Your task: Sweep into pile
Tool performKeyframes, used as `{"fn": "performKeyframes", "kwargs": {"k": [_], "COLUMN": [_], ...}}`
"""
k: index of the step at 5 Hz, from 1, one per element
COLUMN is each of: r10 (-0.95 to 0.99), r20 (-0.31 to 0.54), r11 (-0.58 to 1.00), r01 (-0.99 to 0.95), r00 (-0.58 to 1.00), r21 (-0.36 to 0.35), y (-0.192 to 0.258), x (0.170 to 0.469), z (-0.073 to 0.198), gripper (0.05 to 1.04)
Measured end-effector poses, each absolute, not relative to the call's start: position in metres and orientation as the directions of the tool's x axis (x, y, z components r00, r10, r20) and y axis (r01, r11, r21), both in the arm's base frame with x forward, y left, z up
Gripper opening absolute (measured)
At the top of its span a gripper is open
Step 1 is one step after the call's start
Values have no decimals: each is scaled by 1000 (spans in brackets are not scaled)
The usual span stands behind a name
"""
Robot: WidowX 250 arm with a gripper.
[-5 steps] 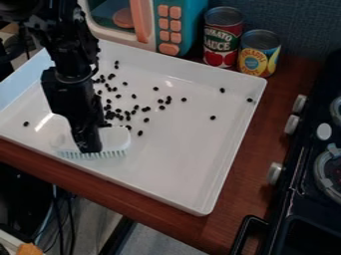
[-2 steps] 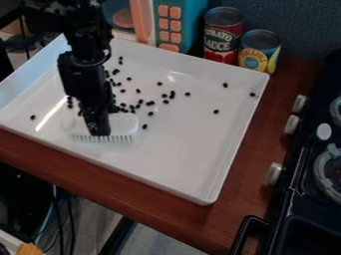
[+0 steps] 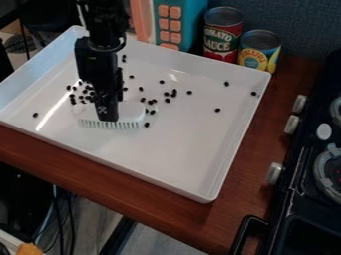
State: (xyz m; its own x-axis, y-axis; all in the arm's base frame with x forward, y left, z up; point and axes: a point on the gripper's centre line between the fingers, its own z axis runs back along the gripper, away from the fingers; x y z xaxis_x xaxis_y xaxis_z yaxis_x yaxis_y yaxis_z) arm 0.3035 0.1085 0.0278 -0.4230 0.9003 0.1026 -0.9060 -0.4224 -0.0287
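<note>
My gripper [image 3: 107, 118] hangs over the left-centre part of the white tray [image 3: 180, 154], shut on a pale, translucent brush [image 3: 133, 112]. The brush lies low on the tray floor, its bristles toward the front edge. Small black beans [image 3: 85, 91] cluster just behind and left of the brush, partly hidden by the gripper. Other beans [image 3: 167, 100] are scattered to the right of the brush, with a few far apart near the tray's right side and a lone one [image 3: 35, 115] at the left.
Behind the tray stand a tomato sauce can [image 3: 222, 37], a pineapple can [image 3: 259, 52] and a teal toy microwave [image 3: 190, 17]. A black toy stove [image 3: 313, 189] with knobs is at the right. The brown table's front edge runs below the tray.
The gripper and brush have moved toward the back and right. Beans now show to the left of the gripper. The tray has shifted slightly toward the back.
</note>
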Motion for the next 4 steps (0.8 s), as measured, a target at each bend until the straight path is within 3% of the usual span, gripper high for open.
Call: {"fn": "performKeyframes", "kwargs": {"k": [1, 4], "r10": [919, 945], "r20": [97, 57], "r11": [-384, -319], "r01": [-923, -946], "r00": [-382, -323], "r21": [1, -60], "y": [110, 120], "x": [315, 367], "z": [29, 30], "gripper": [685, 685]}}
